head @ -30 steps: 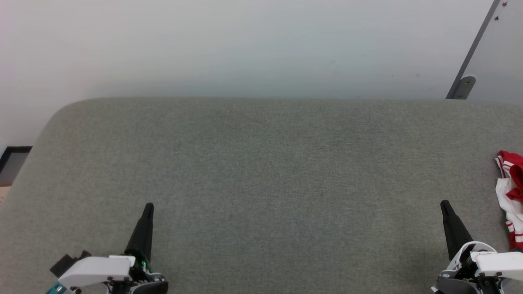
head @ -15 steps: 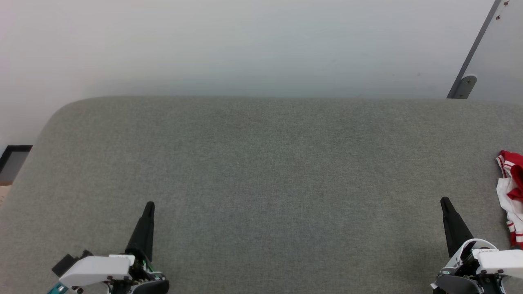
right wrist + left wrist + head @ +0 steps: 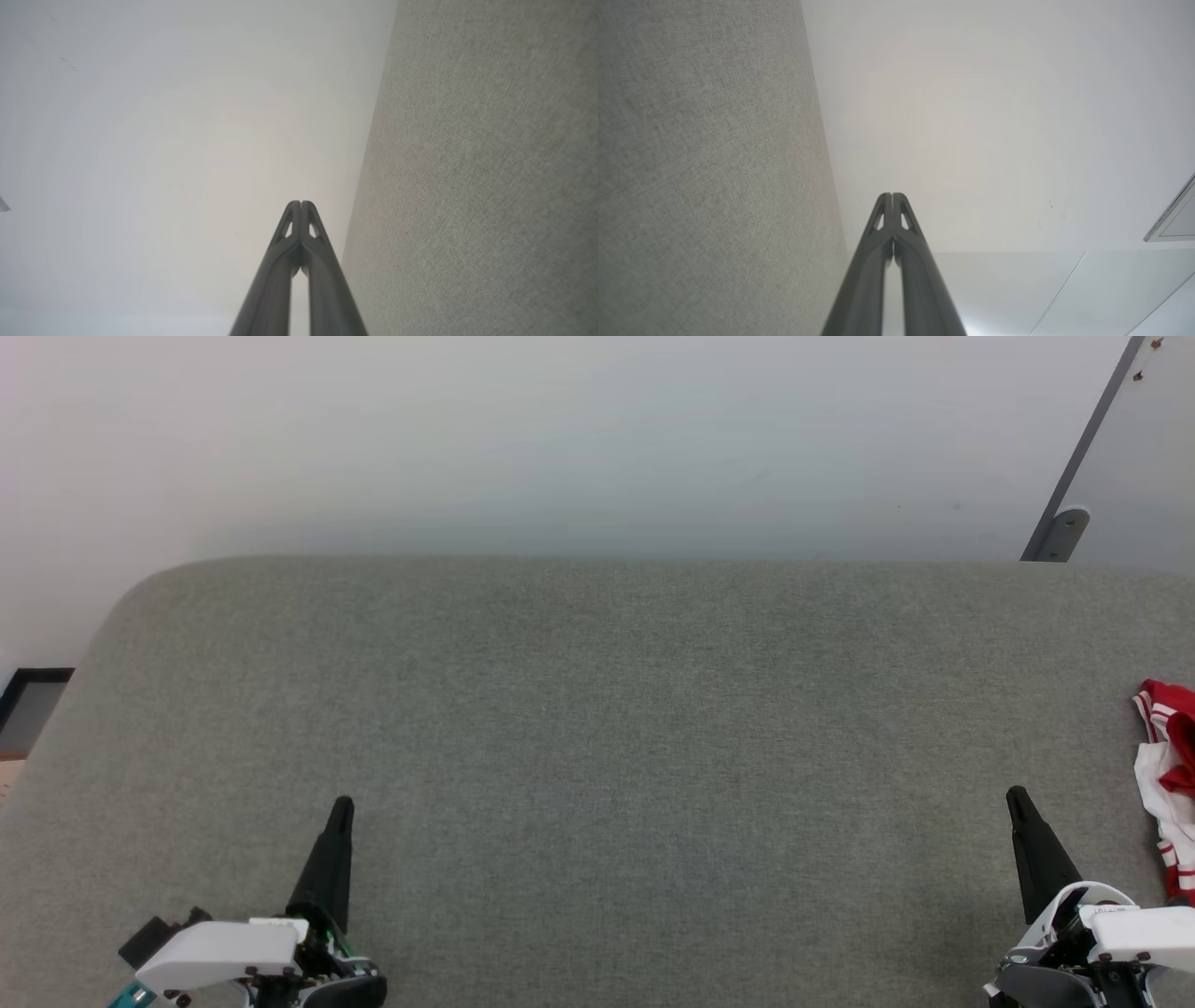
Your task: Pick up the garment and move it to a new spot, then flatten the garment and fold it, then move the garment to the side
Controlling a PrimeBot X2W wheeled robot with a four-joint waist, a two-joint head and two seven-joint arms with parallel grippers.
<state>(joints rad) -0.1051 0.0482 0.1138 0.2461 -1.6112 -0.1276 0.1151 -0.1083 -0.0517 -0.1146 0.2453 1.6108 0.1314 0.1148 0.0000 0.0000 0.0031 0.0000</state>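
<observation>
The garment (image 3: pixel 1169 784) lies bunched at the far right edge of the head view, red and white with striped trim, cut off by the frame. My right gripper (image 3: pixel 1016 798) rests at the lower right, a little left of the garment and not touching it, fingers pressed together and empty. My left gripper (image 3: pixel 342 805) sits at the lower left, far from the garment, also shut on nothing. In the left wrist view the left gripper (image 3: pixel 892 196) has its tips touching. In the right wrist view the right gripper (image 3: pixel 301 204) is closed the same way.
A wide grey fabric surface (image 3: pixel 607 728) with a rounded far left corner spans the head view. A pale wall (image 3: pixel 560 439) stands behind it, with a grey bracket (image 3: pixel 1060 534) at the upper right. A dark frame (image 3: pixel 28 695) sits off the left edge.
The head view shifted very slightly between one second ago and half a second ago. Since then nothing has moved; both grippers and the garment stay put.
</observation>
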